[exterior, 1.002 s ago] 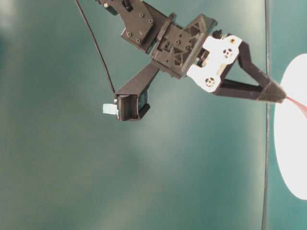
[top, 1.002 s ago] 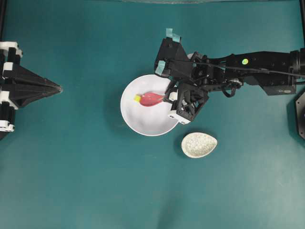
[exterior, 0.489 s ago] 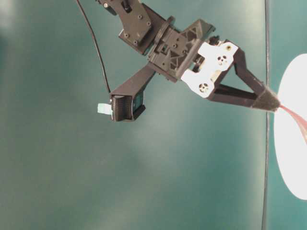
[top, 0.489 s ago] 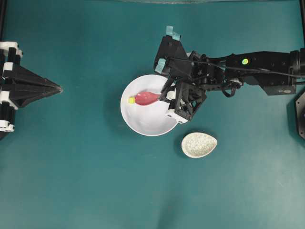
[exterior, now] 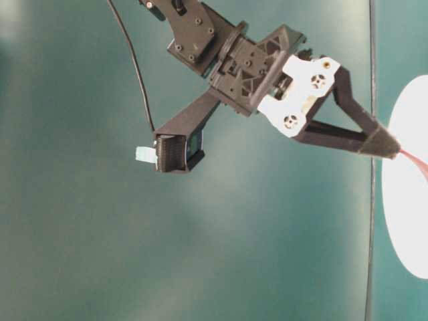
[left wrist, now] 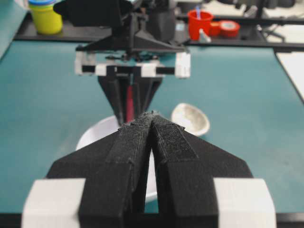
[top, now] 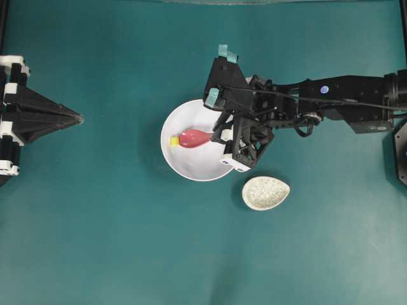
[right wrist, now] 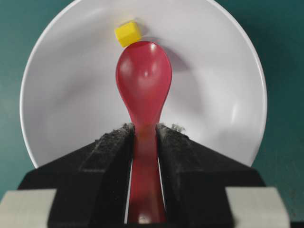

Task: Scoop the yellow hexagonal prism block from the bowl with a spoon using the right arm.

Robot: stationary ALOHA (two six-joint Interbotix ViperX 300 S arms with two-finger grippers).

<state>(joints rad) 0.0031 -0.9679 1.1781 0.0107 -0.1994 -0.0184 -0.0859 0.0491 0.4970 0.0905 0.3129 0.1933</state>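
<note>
Pink-red and glossy, the spoon is lying with its scoop inside the white bowl, its handle running back between the fingers of the right gripper, which are clenched on it from both sides. In the right wrist view the yellow hexagonal prism block is sitting on the bowl's floor, touching the tip of the scoop and just off to one side of it; it is not inside the scoop. From overhead the block is resting near the bowl's left rim, with the spoon pointing at it from the right and the right arm reaching in across the teal table. A small speckled oval dish is sitting just beside the bowl, apart from it, toward the lower right. The left gripper is hanging well apart at the far left edge, its fingers pressed together on nothing. Behind the table in the left wrist view, a yellow tub and a red cup are standing on a dark shelf.
</note>
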